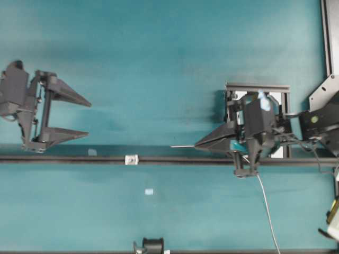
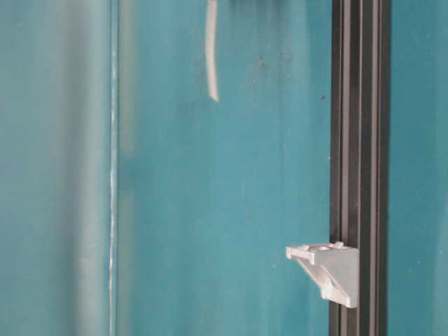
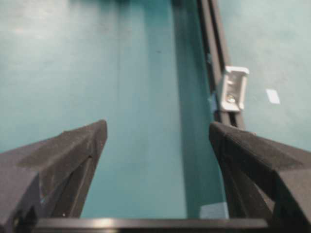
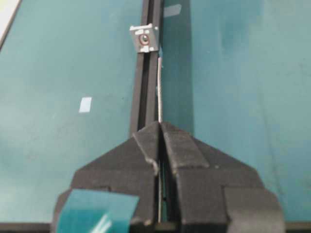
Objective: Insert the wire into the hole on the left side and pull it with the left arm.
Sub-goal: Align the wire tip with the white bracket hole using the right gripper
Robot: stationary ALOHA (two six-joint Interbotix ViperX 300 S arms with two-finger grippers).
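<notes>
The thin pale wire sticks out leftward from my right gripper, which is shut on it, and its slack trails down to the right. In the right wrist view the wire runs straight ahead of the right gripper, beside the rail. Its tip stops short of the small white-silver block with the dark hole. That block sits on the black rail. My left gripper stands open, left of and above the block, with nothing between its fingers. The left wrist view shows this block ahead on the right.
A small pale tape rectangle lies below the rail, and another tape rectangle sits just above it. A black frame runs along the right edge. A dark spool-like object stands at the bottom edge.
</notes>
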